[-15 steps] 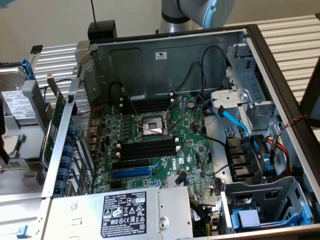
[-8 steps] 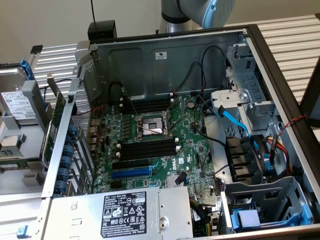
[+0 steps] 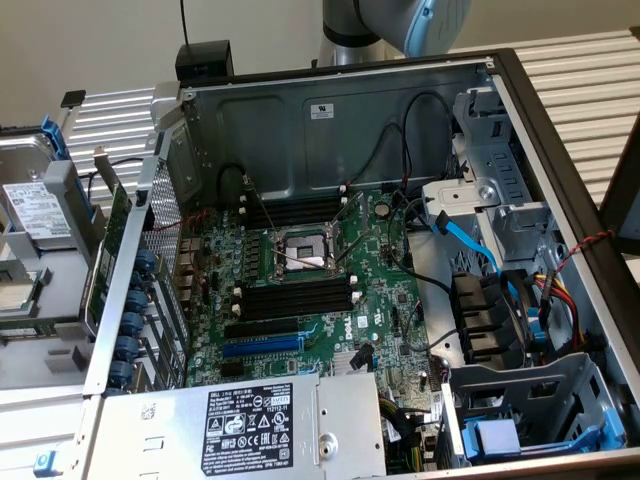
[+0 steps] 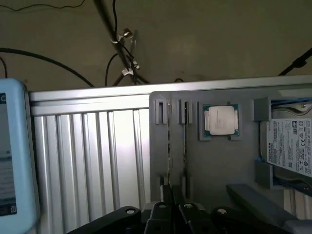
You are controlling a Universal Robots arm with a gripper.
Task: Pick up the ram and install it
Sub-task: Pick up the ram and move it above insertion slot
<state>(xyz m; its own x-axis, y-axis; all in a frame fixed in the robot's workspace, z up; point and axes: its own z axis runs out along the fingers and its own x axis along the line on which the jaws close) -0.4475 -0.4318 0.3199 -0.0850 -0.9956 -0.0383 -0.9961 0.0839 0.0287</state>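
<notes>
The ram (image 4: 185, 146) is a thin green stick standing on its edge in a slotted holder of the grey parts tray (image 4: 219, 165). In the exterior view the ram (image 3: 108, 245) stands in the tray, at the exterior view's far left edge. My gripper (image 4: 171, 197) hangs over the tray with its dark fingers together. They are shut, close to one end of the stick, and I see nothing held between them. The black memory slots (image 3: 300, 297) lie on the motherboard beside the processor socket (image 3: 303, 252).
A processor (image 4: 220, 120) and a hard drive (image 4: 292, 146) also sit in the tray. The open computer case (image 3: 330, 120) has tall metal walls, loose cables, a blue SATA cable (image 3: 470, 240) and a power supply (image 3: 250, 420). Ribbed aluminium table (image 4: 87, 156) lies beside the tray.
</notes>
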